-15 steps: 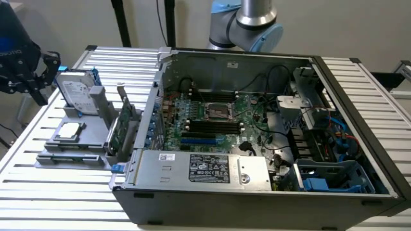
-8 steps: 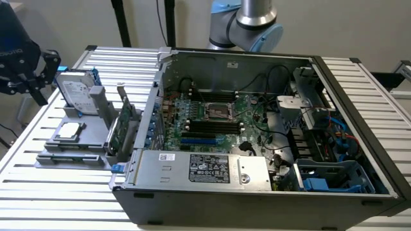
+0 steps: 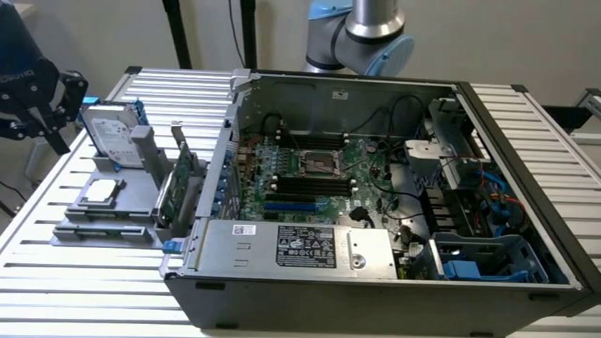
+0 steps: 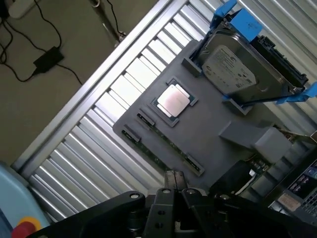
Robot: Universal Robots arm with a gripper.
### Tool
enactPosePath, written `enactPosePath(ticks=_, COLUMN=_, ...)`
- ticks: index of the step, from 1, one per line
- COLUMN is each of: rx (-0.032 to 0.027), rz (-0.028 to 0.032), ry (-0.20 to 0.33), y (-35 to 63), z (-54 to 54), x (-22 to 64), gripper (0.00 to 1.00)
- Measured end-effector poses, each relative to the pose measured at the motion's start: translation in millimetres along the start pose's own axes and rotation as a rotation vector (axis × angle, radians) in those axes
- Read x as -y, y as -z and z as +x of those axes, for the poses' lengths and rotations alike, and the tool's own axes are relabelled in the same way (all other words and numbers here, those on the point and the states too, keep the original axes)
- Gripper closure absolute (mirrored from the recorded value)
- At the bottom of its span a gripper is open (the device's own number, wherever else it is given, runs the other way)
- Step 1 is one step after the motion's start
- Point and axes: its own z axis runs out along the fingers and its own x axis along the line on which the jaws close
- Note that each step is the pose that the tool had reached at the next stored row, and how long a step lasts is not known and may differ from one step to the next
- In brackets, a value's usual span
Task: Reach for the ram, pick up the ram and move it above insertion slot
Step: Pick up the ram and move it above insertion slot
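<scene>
The gripper (image 4: 174,176) hangs above a grey holder (image 4: 213,124), fingers pressed together and holding nothing. The rams sit on edge in the holder's slots, with their long axes running past the processor chip (image 4: 173,100). The holder rests on a slatted metal table (image 4: 124,94). Beyond it, black cables (image 4: 29,69) trail across the floor (image 4: 74,29).

One computer case (image 3: 376,282), one hard drive (image 4: 230,69), one processor chip (image 4: 173,100), one expansion card (image 3: 179,184), two rams (image 4: 167,143), one grey holder (image 4: 213,124)
</scene>
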Motion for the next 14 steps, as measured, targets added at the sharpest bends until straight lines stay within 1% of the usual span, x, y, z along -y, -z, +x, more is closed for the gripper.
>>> enactPosePath(ticks=14, rx=-0.0074, rz=-0.0010, ry=0.255, y=0.0, z=0.0, x=0.1, gripper=0.89)
